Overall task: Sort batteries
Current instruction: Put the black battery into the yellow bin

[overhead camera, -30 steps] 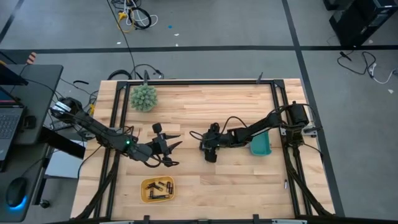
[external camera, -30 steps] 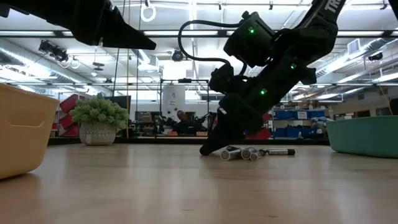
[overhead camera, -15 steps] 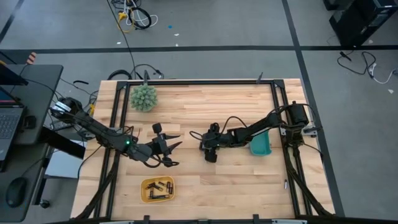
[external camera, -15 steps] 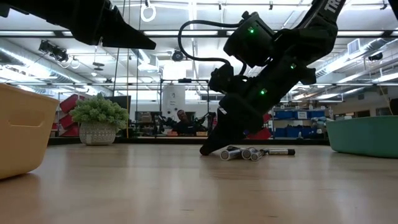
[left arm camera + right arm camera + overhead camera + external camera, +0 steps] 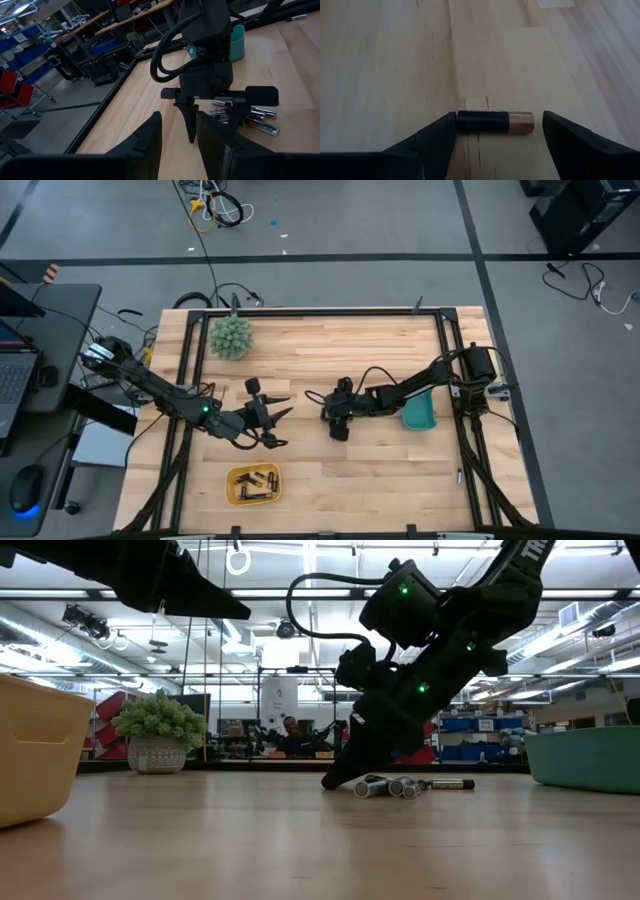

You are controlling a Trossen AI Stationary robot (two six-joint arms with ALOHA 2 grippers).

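One battery (image 5: 495, 122), black with a copper end, lies flat on the wooden table between the fingers of my open right gripper (image 5: 497, 131), which points down near the table's middle (image 5: 336, 425). A few silvery batteries (image 5: 392, 785) lie on the table beside that gripper and also show in the left wrist view (image 5: 247, 116). Dark batteries lie in the yellow tray (image 5: 232, 485). My left gripper (image 5: 281, 422) hangs open above the table, left of the right gripper, and touches nothing. My right gripper comes from above with its fingers along the battery's length. One finger (image 5: 440, 132) stands right at the black end (image 5: 462, 121); I cannot tell whether it touches. The other finger (image 5: 560, 127) is apart from the copper end. The battery rests on the table.
A teal tray (image 5: 420, 412) sits to the right under the right arm. A spiky green ball (image 5: 231, 337) stands near the far left corner. The yellow tray (image 5: 40, 745) is near the near edge. Bare wood lies between the trays.
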